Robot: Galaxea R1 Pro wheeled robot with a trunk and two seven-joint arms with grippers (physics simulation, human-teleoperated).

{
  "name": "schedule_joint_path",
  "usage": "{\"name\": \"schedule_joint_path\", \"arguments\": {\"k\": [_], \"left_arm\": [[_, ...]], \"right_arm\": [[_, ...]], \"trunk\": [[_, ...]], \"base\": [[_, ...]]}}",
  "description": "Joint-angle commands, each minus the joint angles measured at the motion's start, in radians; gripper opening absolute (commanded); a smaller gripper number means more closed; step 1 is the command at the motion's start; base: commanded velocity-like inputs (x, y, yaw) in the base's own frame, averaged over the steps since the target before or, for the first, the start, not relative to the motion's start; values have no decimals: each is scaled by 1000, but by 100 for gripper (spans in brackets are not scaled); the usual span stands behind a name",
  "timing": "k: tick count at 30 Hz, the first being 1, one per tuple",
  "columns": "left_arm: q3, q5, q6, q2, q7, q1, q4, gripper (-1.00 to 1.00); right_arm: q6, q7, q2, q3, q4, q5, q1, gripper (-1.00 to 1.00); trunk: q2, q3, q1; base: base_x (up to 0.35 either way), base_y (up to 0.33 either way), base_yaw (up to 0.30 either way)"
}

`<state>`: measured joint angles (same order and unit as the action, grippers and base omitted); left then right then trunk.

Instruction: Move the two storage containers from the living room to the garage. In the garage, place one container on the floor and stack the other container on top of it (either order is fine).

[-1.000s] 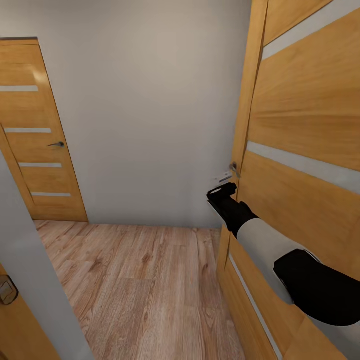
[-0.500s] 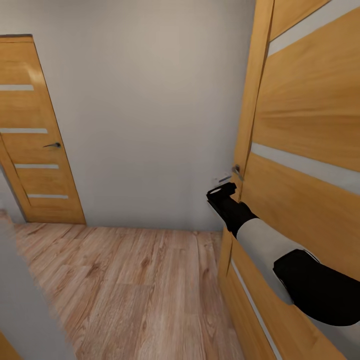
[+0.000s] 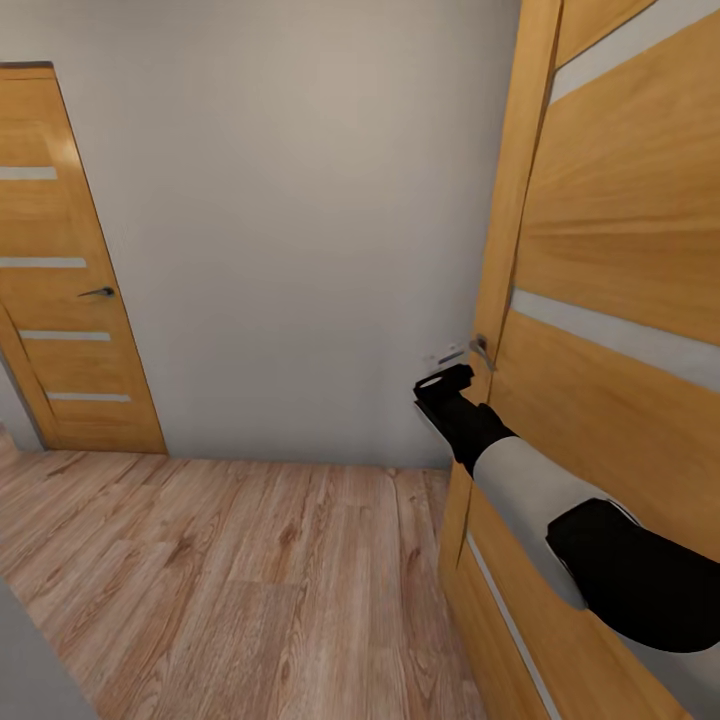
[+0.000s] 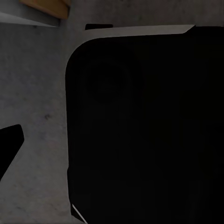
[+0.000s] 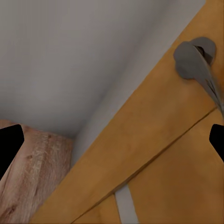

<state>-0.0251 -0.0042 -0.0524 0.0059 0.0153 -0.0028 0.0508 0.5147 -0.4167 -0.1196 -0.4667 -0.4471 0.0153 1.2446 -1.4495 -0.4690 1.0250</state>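
While the view has moved forward, right gripper (image 3: 446, 378) stays by door handle (image 3: 481, 349).

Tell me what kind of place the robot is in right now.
Most likely an indoor hallway or small passage of a home. A light wood plank floor runs up to a plain pale grey wall, with one closed wooden door at the left and another wooden door beside the right claw.
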Motion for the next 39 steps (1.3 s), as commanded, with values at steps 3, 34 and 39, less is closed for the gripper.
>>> {"name": "schedule_joint_path", "arguments": {"k": [3,34,39], "left_arm": [[-2,0,-3,0,2,0,0,100],[-2,0,-4,0,2,0,0,100],[-2,0,-4,-1,2,0,0,100]], "right_arm": [[8,-7,4,-7,0,2,1,100],[12,-98,158,-8,19,9,1,100],[12,-99,196,-8,20,9,1,100]], "trunk": [[-1,-1,0],[-1,-1,0],[-1,-1,0]], "base": [[7,0,0],[0,0,0],[0,0,0]]}}
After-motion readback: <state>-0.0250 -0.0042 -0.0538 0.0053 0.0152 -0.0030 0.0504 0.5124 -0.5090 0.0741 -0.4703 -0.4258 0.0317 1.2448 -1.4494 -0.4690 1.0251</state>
